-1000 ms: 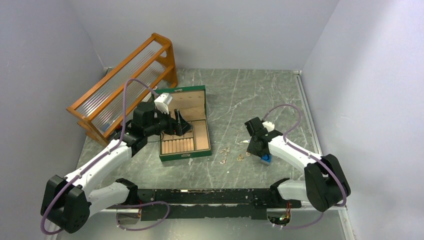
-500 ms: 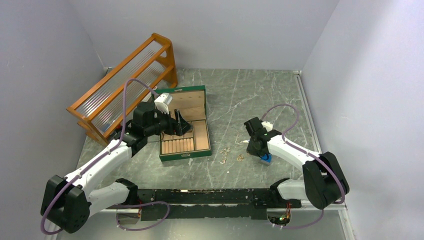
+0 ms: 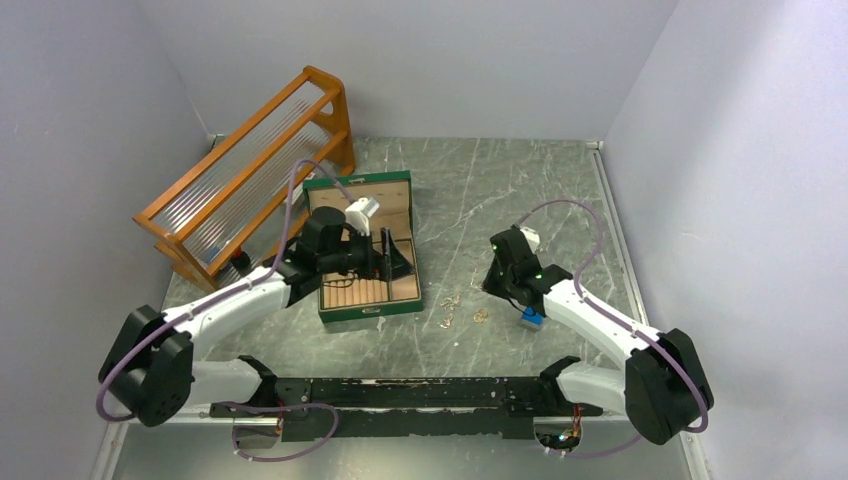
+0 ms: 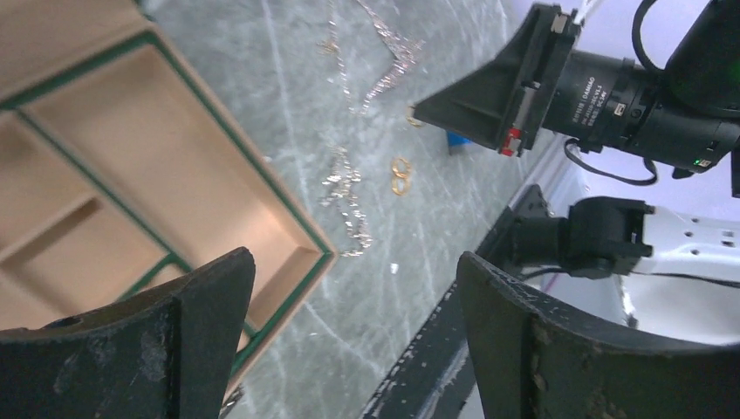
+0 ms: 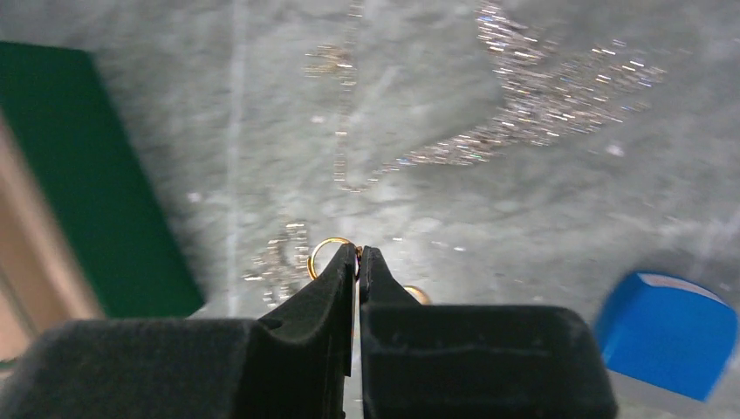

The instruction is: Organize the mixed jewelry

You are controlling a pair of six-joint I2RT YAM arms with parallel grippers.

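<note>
The mixed jewelry lies as thin chains and small gold rings on the marble table, right of the green box. In the right wrist view, chains lie ahead and my right gripper is shut on a small gold ring, pinched at the fingertips. In the top view my right gripper hangs just right of the pieces. My left gripper is open and empty over the box's right compartments. Its wrist view shows the tan compartments, a chain and two rings.
A small blue block sits on the table by my right arm, and shows in the right wrist view. A wooden rack stands at the back left. The box lid stands open behind the compartments.
My left arm has shifted slightly right over the box and its wrist has turned. My right gripper has shifted slightly back and left and has closed.
</note>
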